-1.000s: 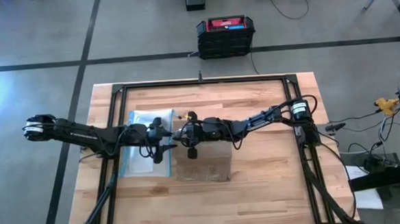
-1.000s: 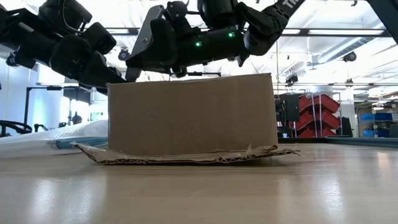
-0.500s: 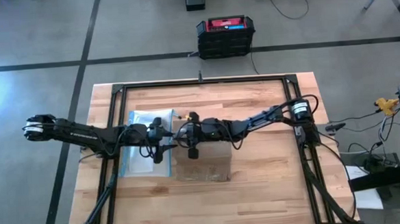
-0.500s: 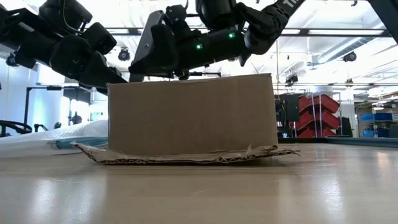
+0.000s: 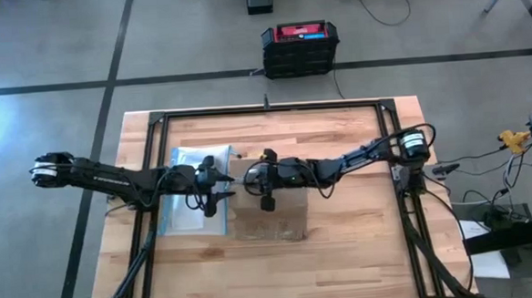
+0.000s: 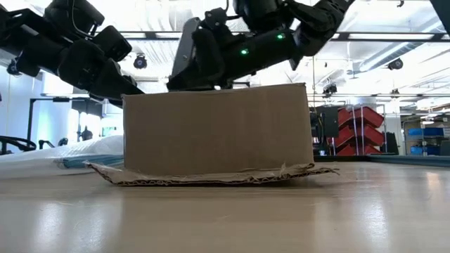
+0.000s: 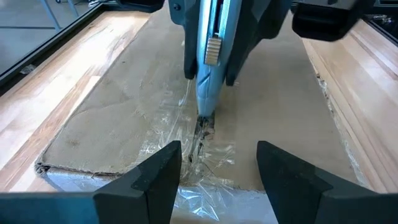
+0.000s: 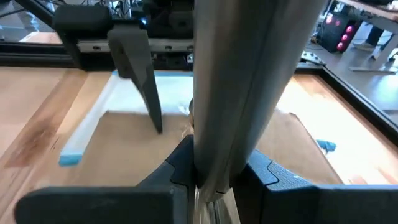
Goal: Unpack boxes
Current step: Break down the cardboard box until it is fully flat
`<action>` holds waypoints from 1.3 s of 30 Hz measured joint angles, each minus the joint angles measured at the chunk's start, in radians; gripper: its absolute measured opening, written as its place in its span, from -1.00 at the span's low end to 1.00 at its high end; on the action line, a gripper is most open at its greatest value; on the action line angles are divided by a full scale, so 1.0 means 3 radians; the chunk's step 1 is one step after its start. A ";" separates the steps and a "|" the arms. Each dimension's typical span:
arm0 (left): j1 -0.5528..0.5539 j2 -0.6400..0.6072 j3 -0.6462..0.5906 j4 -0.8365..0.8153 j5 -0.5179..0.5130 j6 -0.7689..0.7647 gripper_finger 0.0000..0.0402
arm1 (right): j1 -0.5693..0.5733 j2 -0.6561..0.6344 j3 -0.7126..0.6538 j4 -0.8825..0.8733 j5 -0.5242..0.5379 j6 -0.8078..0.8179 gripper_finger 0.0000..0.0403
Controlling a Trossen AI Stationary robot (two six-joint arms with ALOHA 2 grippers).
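Barely started here: my right gripper [image 7: 205, 121] is clamped on a box cutter [image 7: 211, 62], slicing tape on the cardboard box [image 5: 271, 217] mid-surface; left gripper [image 7: 217, 168] hovers half open. Flaps not yet open.

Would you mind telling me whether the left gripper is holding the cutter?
No, the left gripper is open and empty; the cutter is held by the right gripper, its tip on the box.

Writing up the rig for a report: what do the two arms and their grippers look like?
Both arms are dark, jointed and slim, with black cables looped alongside. The left gripper has two flat dark fingers. The right arm shows small green lights, and a round white-faced joint near its base.
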 joint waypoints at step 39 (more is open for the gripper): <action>0.0001 -0.0027 0.0015 -0.0152 -0.0072 -0.0069 -0.02 | -0.0068 -0.1891 -0.1310 -0.1038 -0.0174 0.0439 -0.75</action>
